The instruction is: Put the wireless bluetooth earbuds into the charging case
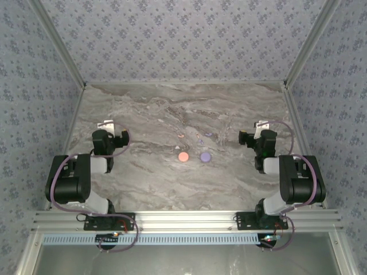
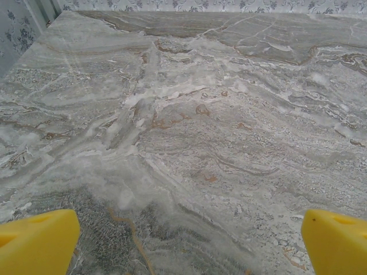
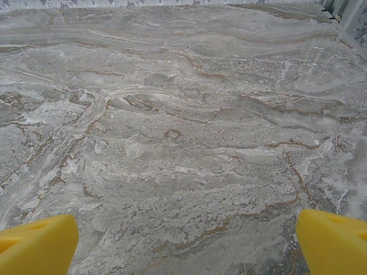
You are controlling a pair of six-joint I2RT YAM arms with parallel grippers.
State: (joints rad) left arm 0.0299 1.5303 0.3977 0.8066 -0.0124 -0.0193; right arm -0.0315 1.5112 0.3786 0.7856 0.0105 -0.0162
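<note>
Left gripper (image 1: pixel 109 126) and right gripper (image 1: pixel 262 126) both sit spread wide, holding nothing. Tiny earbuds (image 1: pixel 181 135) lie in the middle; salmon-pink case (image 1: pixel 183 156) and purple case (image 1: pixel 205 155) sit just nearer, side by side.

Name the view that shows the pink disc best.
Top external: the pink disc lies whole on the table, left of the purple disc. The wrist views take in marble and yellow fingertips.

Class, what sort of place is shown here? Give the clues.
Probably a robot lab workcell: the left arm and right arm bolted to a metal rail, and a marble-look table boxed in by wallpapered panels.
</note>
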